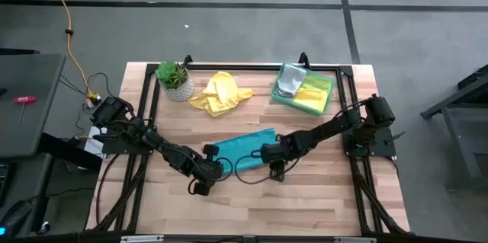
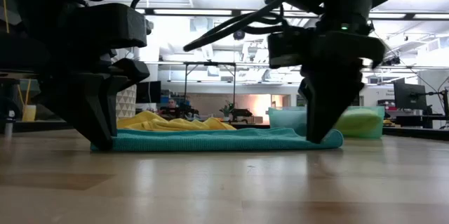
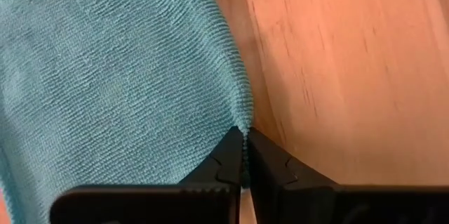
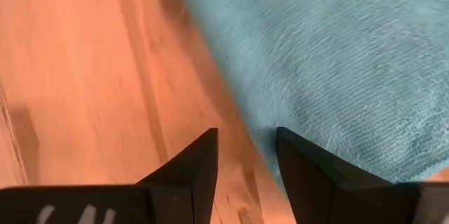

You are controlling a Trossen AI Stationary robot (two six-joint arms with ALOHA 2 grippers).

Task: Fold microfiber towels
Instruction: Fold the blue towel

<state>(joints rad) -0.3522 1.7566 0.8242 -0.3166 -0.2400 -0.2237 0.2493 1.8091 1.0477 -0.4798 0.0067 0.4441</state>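
A teal-blue towel [image 1: 242, 145] lies flat on the wooden table's middle, long side running left to right; it also shows in the low view [image 2: 224, 140]. My left gripper [image 1: 209, 161] is down at the towel's near left corner, shut on its edge [image 3: 242, 140]. My right gripper [image 1: 273, 164] stands open at the towel's near right end [image 4: 245, 150]: one finger is over the cloth, the other over bare wood. Its tips are down at table height [image 2: 319, 131]. A crumpled yellow towel [image 1: 219, 94] lies at the far side. My left gripper pinches the teal towel's hemmed edge [image 3: 240, 124] between its two fingertips, at the near left corner. The fingers come steeply from above. The towel still lies flat on the table, slack. My right gripper stands over the towel's edge [image 4: 259, 129]; I cannot tell whether it touches the cloth.
A small potted plant [image 1: 174, 79] stands at the far left. At the far right, a translucent green tray [image 1: 279, 94] holds a grey towel [image 1: 290, 83] and a yellow-green one [image 1: 314, 94]. Bare wood [image 1: 252, 205] lies toward the near edge.
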